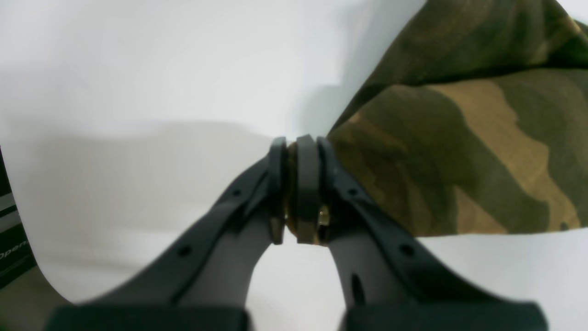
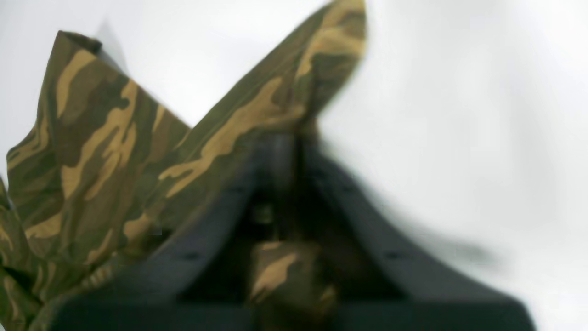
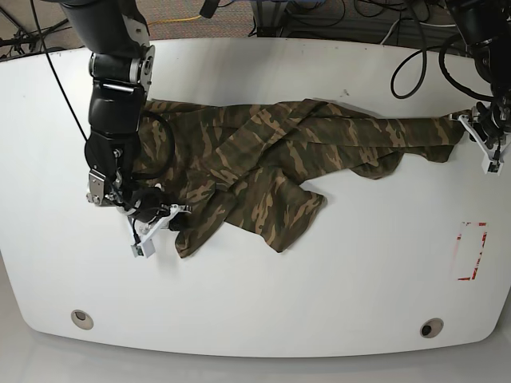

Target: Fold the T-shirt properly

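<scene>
My left gripper [image 1: 298, 184] was clamped and my right gripper [image 2: 285, 151] was closing, each on an edge of the T-shirt [image 3: 263, 171], which lay rumpled, stretched across the table [image 3: 263, 303].

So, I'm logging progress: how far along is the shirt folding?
Early. Done: the left gripper is clamped on one end of the T-shirt. In hand: closing the right gripper on the other end and stretching the shirt across the table. Left: it's still crumpled mid-table, with no neat fold visible.
</scene>
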`<state>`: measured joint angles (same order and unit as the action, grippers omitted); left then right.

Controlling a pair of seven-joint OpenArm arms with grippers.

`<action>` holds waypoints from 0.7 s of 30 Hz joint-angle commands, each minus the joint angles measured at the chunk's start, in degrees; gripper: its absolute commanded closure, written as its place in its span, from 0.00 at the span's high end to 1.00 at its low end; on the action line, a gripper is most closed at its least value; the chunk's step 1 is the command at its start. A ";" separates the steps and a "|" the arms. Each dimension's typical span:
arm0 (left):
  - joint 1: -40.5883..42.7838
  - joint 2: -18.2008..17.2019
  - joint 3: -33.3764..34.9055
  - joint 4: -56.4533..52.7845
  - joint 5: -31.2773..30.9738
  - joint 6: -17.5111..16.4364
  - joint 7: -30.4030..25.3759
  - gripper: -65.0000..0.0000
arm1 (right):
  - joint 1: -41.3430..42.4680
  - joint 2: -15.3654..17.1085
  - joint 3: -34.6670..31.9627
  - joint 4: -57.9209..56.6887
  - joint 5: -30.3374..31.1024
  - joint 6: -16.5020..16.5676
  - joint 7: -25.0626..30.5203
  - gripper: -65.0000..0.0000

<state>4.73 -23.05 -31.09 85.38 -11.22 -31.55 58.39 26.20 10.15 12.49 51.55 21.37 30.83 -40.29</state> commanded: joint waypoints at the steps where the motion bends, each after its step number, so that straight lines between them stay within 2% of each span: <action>1: -0.82 -1.17 -0.25 0.99 -0.16 0.12 -0.85 0.00 | 3.12 0.88 0.12 0.98 1.10 0.51 0.25 0.00; 6: -3.46 -1.00 -0.25 1.08 -0.16 0.12 -0.59 0.00 | 6.11 2.90 0.12 1.15 1.71 0.60 -3.27 0.00; 8: -5.13 -1.00 -0.25 1.78 -0.16 0.12 0.91 0.00 | 7.52 3.17 0.12 1.15 1.71 0.60 -3.79 0.00; 11: -8.38 -0.91 -0.16 3.98 -0.07 0.12 4.25 0.00 | 10.60 5.45 0.12 1.15 1.71 0.69 -5.03 0.00; 17: -16.29 -0.82 3.88 7.32 -0.16 0.12 8.91 0.00 | 17.80 7.74 0.12 1.24 1.71 0.69 -7.22 0.00; 21: -21.74 1.29 4.23 8.99 0.01 0.12 10.40 0.00 | 22.46 8.44 0.12 1.24 1.71 0.69 -9.07 0.00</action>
<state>-13.80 -21.47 -26.59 92.55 -11.53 -31.55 68.40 44.14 17.69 12.43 51.66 22.31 31.42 -50.13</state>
